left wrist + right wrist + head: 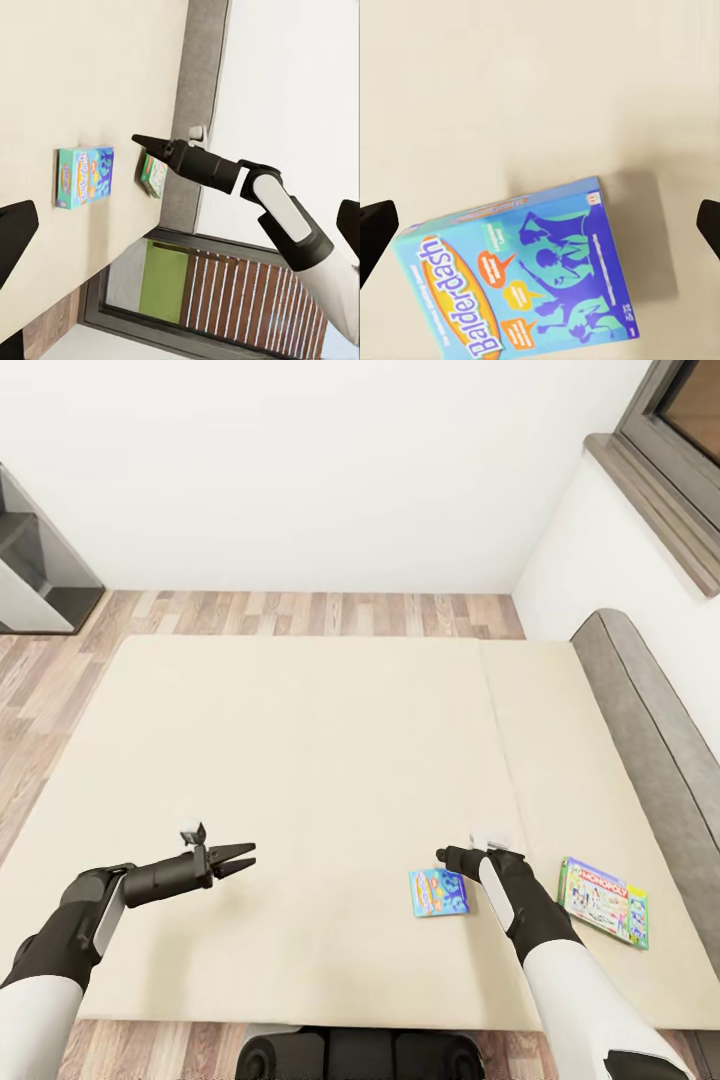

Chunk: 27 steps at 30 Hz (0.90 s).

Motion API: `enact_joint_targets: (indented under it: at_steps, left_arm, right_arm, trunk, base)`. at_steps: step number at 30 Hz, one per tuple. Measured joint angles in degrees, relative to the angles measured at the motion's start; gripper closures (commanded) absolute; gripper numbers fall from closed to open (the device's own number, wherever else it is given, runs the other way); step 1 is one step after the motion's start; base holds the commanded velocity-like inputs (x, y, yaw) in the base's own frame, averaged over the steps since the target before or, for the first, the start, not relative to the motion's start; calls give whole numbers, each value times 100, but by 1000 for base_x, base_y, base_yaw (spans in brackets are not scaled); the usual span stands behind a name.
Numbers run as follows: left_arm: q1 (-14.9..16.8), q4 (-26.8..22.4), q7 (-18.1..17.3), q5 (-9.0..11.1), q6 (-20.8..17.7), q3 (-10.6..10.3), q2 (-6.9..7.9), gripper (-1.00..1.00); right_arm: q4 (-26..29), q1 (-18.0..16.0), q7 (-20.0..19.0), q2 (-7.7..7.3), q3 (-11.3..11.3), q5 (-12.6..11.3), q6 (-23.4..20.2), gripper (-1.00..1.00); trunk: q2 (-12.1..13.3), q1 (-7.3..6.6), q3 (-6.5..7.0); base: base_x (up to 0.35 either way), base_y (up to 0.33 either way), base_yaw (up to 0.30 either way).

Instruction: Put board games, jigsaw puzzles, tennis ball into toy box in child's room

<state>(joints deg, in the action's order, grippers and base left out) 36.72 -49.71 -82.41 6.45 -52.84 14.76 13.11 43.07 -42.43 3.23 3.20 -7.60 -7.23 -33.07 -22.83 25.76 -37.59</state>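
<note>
Head view looks down on the wide low bed with plain beige mattress pads (300, 780) and a grey padded headboard (650, 720) along its 3 o'clock side. Toward 5 o'clock on the mattress lies the small flat blue card box printed "Balderdash" (438, 892), and just beyond it toward the headboard lies the flat white-and-green card box printed "Monopoly" (604, 901). The two boxes lie apart, both flat on the pad.

The black right gripper (447, 854) hangs just above the blue box's far edge; in the right wrist view its dark fingertips (375, 236) stand wide apart on either side of the box (521, 274), touching nothing. The black left gripper (243, 856) hovers over bare mattress at 7 o'clock, its fingers wide apart and empty.
</note>
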Motion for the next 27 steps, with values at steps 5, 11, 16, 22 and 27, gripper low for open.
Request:
enact_joint_targets:
  at_steps: [5, 11, 16, 22, 27]
  left_arm:
    - [0, -2, -166, -4, 1, -6, -1, -100]
    - [0, 0, -213, -6, 1, -14, -3, -100]
    - [0, -2, -209, -7, 1, -16, -3, -100]
    - [0, 1, -194, -7, -3, -17, -7, -100]
    - [0, 1, -189, -8, -5, -17, -7, -100]
  right_arm:
    - [0, 0, -5, -7, 0, 0, -5, -100]
    - [0, 0, -28, -73, 1, -1, -8, -100]
    - [0, 0, -50, -202, -4, -17, -12, -100]
    - [-2, 0, -59, -296, -13, -38, -16, -100]
    - [-5, 0, -60, -312, -18, -44, -16, -100]
  trunk:
    - [0, 0, -47]
    - [0, 0, -104]
    - [0, 0, -151]
    - [0, 0, -208]
    - [0, 0, -255]
  base:
    - [0, 0, 0]
    - [0, 0, 0]
    - [0, 0, 0]
    - [0, 0, 0]
    - [0, 0, 0]
